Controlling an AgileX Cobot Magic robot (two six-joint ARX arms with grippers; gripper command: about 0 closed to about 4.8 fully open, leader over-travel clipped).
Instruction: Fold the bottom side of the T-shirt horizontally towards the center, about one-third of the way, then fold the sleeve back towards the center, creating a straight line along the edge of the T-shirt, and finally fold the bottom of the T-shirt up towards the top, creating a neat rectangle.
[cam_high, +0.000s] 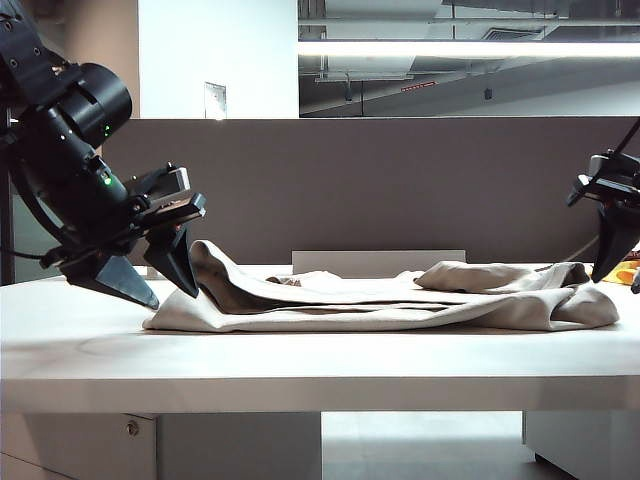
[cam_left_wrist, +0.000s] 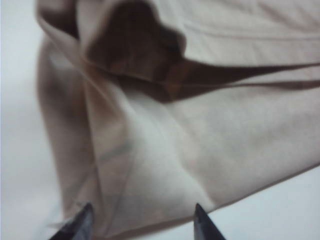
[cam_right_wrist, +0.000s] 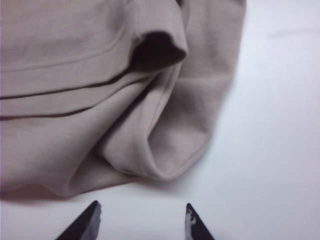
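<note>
A: Left gripper (cam_left_wrist: 140, 222)?
B: Jaws apart, empty, over the left end of the T-shirt (cam_high: 400, 300).
A: Right gripper (cam_right_wrist: 142, 220)?
B: Jaws apart, empty, just off the shirt's right end.
A: T-shirt?
B: Beige, folded flat across the white table (cam_high: 300, 365).

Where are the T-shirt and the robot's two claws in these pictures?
T-shirt (cam_high: 400, 305): exterior view, folded middle layers.
Left gripper (cam_high: 160, 275): exterior view, between its open fingertips.
Right gripper (cam_right_wrist: 141, 220): right wrist view, between its open fingertips.
</note>
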